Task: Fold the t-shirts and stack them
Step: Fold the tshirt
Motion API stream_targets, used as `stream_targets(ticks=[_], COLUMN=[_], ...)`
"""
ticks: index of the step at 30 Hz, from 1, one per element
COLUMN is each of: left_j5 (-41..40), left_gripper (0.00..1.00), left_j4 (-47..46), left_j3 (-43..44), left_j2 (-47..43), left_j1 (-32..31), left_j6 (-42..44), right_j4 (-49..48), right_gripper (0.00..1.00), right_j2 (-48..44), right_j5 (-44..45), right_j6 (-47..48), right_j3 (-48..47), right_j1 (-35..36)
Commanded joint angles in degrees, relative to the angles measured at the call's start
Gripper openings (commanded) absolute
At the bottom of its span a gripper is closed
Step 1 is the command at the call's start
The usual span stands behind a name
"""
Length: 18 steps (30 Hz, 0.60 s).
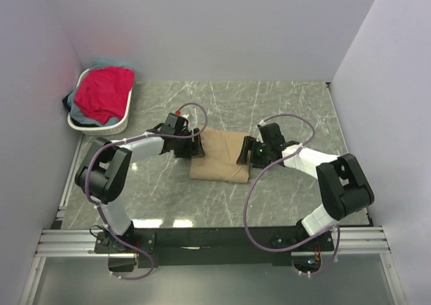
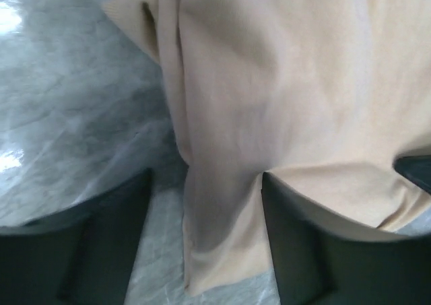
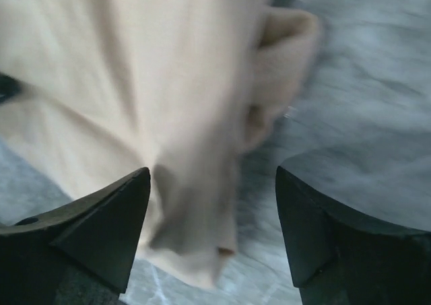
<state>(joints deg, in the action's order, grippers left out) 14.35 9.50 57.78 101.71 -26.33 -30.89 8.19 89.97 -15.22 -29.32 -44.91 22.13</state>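
Left arm (image 1: 135, 145) and right arm (image 1: 306, 158): white link shells, black joints, looped purple cables (image 1: 250, 207). Red cap (image 1: 178, 112) at left wrist. Right gripper (image 3: 212, 180) fingers (image 3: 101, 231) black, wedge-shaped.

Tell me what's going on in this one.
Both arms are working the tan t-shirt, which lies folded into a rectangle between them. The left gripper sits at its left edge and the right gripper at its right edge, each open with a cloth edge between the fingers. A red-pink shirt and others wait in the white basket at the far left.
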Motion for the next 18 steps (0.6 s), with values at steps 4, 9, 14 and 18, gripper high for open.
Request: stream_targets(ticks=[4,9,14,18], left_j5=[-12.2,-12.1,-6.9,-0.5], left_gripper=[0.87,0.89,0.9,0.9], left_j4=[8.7,7.4,4.1,0.8], left_j3=[-1.9,0.2,5.8,10.0], left_j2=[-4.6,-10.5,-14.4,-11.2], left_j1=[0.5,0.4,0.4,0.3], left_j6=[0.6,-0.2,-1.1,-1.9], right_j4=[2.5,0.8,-0.7,-4.4], right_gripper=[0.85,0.82,0.74,0.56], right_j2=[-5.7,-9.1,-11.3,-9.6], right_j5=[3.9,-1.1,-4.8,-11.9], right_j6=[1.2,1.1,-0.5,-2.7], right_j3=[1.3,-1.7,-6.1,-6.7], right_j1=[-5.0,-6.4,-6.4,-6.0])
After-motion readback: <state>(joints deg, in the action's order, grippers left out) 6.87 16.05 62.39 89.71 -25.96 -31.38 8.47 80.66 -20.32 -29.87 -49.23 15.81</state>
